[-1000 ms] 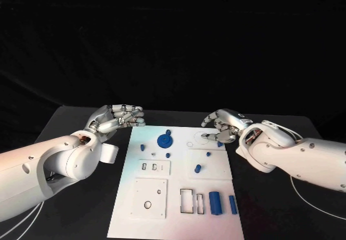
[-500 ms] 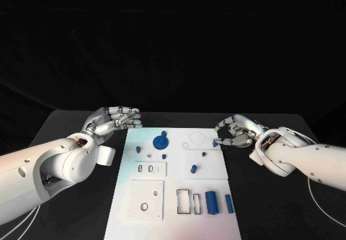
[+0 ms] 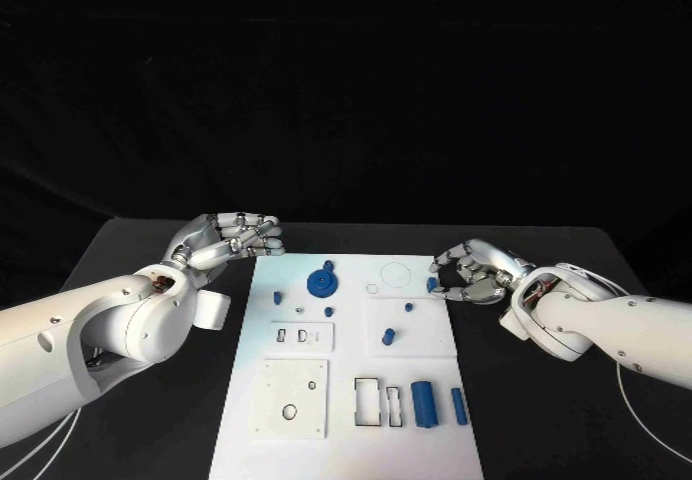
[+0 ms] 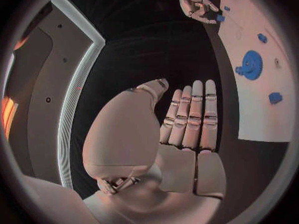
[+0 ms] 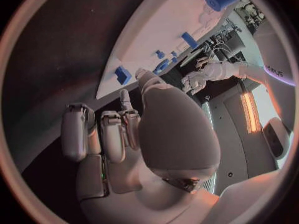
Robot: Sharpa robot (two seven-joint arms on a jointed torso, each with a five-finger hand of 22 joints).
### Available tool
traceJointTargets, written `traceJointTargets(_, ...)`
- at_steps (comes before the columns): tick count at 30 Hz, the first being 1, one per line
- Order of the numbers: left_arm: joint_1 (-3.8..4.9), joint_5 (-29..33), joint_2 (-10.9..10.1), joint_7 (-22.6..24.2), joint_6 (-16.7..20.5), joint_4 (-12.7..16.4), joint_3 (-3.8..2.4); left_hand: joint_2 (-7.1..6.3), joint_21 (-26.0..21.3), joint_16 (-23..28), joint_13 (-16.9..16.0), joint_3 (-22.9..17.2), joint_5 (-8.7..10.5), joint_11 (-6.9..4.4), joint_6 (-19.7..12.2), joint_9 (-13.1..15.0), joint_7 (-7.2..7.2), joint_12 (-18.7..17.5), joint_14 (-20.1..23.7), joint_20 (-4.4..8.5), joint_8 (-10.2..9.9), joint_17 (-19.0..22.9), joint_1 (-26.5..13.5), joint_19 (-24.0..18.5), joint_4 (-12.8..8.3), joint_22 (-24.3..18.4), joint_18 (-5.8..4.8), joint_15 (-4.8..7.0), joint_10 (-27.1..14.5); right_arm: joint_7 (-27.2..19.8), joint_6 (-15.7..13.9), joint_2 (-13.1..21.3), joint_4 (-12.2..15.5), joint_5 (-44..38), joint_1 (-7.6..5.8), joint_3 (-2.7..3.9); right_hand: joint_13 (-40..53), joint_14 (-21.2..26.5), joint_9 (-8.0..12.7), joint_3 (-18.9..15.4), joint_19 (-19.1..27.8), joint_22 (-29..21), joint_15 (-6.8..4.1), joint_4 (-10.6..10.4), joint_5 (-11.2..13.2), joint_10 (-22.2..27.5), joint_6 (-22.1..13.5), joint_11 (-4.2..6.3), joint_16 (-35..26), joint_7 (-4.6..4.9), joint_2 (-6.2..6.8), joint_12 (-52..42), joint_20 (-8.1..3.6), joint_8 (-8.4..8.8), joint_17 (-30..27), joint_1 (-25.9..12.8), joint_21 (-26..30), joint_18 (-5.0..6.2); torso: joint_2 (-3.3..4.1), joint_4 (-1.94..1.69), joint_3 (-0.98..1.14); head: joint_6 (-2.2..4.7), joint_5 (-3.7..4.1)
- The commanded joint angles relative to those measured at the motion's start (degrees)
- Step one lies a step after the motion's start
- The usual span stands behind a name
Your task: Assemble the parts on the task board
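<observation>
Since a second ago, the right robot hand [image 3: 470, 272] has been drawn back to the board's [image 3: 353, 440] right edge, fingers curled beside a small blue part [image 3: 431, 285], apparently empty; the left robot hand [image 3: 231, 238] is held open, and a squarer grasp is advised.

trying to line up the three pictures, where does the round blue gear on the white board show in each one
Head view: round blue gear on the far part of the white task board.
Left wrist view: beyond the left hand, toothed disc.
Right wrist view: partly hidden behind the right hand.
Shared landmark: the board.
</observation>
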State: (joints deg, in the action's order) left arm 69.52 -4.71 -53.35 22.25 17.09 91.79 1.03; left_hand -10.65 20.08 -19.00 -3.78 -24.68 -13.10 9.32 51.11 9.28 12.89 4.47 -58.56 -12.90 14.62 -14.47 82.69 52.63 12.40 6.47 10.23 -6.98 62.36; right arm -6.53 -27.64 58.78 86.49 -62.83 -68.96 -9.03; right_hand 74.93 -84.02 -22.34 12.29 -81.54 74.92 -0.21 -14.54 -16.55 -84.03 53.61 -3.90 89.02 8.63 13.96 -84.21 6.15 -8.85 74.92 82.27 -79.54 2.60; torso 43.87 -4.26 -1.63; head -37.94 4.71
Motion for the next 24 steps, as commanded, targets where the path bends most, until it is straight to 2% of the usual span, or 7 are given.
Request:
traceJointTargets(1, 0.01, 0.1, 0.0, 0.5, -1.1, 0.1, -0.02, -0.38, -0.4, 0.3, -0.1, -0.5, 0.19, 0.42, -0.2, 0.0, 0.38, -0.2, 0.3, -0.16, -0.4, -0.1, -0.4, -0.1, 0.0, -0.1, 0.24, 0.08, 0.1, 0.2, 1.4, -0.3, -0.4, -0.2, 0.22, 0.00, 10.1, -5.2, 0.0, -0.1, -0.5, 5.1, 0.23, -0.2, -0.2, -2.1, 0.1, -0.12, 0.1, 0.20, -0.19, -0.3, -0.03, 0.31, 11.7, 0.4, -0.3, 0.45, -0.02, -0.02, -0.11, -0.18, 0.02)
traceJointTargets(8, 0.01, 0.1, -0.1, 0.4, -1.1, 0.2, -0.02, -0.38, -0.4, 0.3, -0.1, -0.5, 0.19, 0.42, -0.2, 0.0, 0.38, -0.2, 0.3, -0.16, -0.4, -0.1, -0.4, -0.1, 0.0, -0.1, 0.24, 0.08, 0.1, 1.0, 1.5, -1.3, -1.3, -0.6, 0.74, 0.00, 10.4, -5.3, -0.1, 0.0, -0.8, 5.4, 0.21, -0.3, -0.4, -2.3, 0.3, -0.09, 0.2, 0.17, -0.52, -0.6, -0.02, 0.24, 12.1, 0.6, -0.6, 0.36, -0.02, 0.01, -0.03, -0.27, -0.19)
traceJointTargets(19, 0.01, 0.1, -0.2, 0.4, -1.1, 0.3, -0.02, -0.38, -0.4, 0.3, -0.1, -0.5, 0.19, 0.42, -0.2, 0.0, 0.38, -0.2, 0.3, -0.16, -0.4, -0.1, -0.4, -0.1, 0.0, -0.1, 0.24, 0.08, 0.1, 1.9, 1.5, -2.1, -2.1, -1.1, 1.11, 0.00, 10.9, -5.4, -0.2, 1.6, -1.3, 6.0, 0.03, -0.5, -0.2, -2.7, 1.8, 0.16, 0.4, -0.11, -1.91, -1.2, -0.15, -0.07, 12.6, 1.6, -1.1, 0.23, -0.11, 0.07, -0.07, -0.60, -0.33)
traceJointTargets(24, 0.01, 0.1, -0.3, 0.3, -1.1, 0.3, -0.02, -0.38, -0.4, 0.3, -0.1, -0.5, 0.19, 0.42, -0.2, 0.0, 0.38, -0.2, 0.3, -0.16, -0.4, -0.1, -0.4, -0.1, 0.0, -0.1, 0.24, 0.08, 0.1, 2.2, 1.4, -2.2, -2.3, -1.2, 1.14, 0.00, 11.0, -5.5, -0.3, 2.4, -1.4, 6.1, -0.07, -0.6, -0.2, -2.8, 2.2, 0.29, 0.4, -0.24, -2.34, -1.3, -0.24, -0.16, 12.7, 1.8, -1.2, 0.19, -0.08, 0.08, -0.02, -0.63, -0.36)
